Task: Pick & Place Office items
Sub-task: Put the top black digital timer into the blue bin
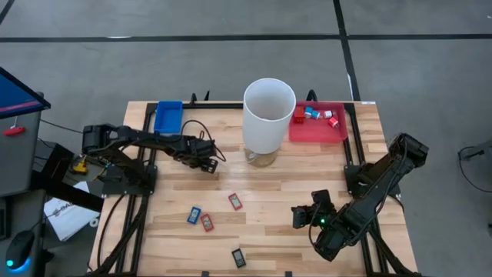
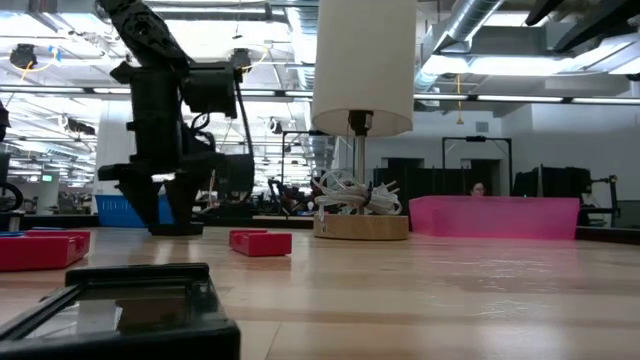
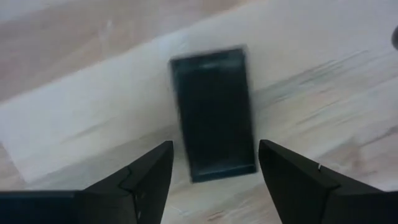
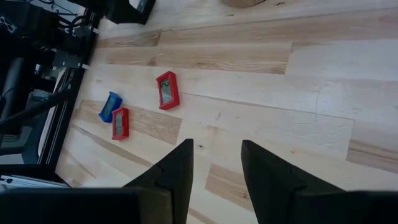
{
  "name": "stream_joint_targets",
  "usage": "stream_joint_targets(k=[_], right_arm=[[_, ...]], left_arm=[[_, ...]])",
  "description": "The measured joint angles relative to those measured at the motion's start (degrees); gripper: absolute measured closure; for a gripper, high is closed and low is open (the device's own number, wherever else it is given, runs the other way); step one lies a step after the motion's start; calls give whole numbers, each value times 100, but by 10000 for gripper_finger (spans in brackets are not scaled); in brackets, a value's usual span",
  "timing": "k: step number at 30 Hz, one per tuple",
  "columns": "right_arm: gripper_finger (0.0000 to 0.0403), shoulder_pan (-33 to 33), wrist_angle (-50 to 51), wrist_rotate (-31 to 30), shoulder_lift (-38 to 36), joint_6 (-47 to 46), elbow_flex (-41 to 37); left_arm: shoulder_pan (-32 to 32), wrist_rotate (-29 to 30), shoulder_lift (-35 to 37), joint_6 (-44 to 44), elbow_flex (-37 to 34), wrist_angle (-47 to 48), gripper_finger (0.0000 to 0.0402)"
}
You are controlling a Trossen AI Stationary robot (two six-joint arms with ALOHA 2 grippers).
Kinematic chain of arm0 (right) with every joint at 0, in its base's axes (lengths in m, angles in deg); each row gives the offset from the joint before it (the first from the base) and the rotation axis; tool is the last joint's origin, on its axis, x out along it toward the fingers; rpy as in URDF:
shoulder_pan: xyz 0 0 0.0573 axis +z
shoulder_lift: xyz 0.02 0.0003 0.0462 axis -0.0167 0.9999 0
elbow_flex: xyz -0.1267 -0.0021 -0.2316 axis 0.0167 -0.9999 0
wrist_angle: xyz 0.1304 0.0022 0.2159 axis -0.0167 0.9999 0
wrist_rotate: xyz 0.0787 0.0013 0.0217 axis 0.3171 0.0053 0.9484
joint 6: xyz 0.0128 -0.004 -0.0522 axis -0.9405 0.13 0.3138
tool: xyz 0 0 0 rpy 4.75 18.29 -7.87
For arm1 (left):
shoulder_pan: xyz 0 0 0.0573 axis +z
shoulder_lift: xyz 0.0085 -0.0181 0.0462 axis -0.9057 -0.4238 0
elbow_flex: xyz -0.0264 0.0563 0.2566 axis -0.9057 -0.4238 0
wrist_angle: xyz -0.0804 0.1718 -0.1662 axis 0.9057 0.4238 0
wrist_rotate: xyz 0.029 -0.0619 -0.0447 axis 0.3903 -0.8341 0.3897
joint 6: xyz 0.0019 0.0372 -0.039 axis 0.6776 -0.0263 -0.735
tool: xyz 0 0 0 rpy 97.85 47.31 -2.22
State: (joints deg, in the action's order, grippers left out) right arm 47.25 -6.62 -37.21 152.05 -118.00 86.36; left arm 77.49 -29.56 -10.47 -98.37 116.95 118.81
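One flat black rectangle (image 3: 214,112) is seen lying on the table (image 1: 277,192) directly under the left gripper (image 3: 214,171), between its parted, empty fingers (image 3: 149,174); its long axis runs lengthwise through the gap, away from the gripper.

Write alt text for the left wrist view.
A flat black rectangular piece lies on the light wooden table, seen from directly above. The left gripper is open, its two dark fingers on either side of the piece's near end.
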Motion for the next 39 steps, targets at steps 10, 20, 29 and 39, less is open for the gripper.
stream_joint_targets(k=[10, 20, 29, 39], right_arm=[[275, 0, 4, -15, 0, 16, 0], [275, 2, 35, -15, 0, 14, 0], [275, 2, 178, -15, 0, 5, 0], [275, -68, 215, -100, 0, -4, 0]], left_arm=[[6, -25, 24, -204, -181, -145, 224], [59, 163, 369, -273, -198, -411, 247], [720, 491, 1218, -486, -201, -444, 250], [2199, 633, 2007, -471, -192, -1173, 247]])
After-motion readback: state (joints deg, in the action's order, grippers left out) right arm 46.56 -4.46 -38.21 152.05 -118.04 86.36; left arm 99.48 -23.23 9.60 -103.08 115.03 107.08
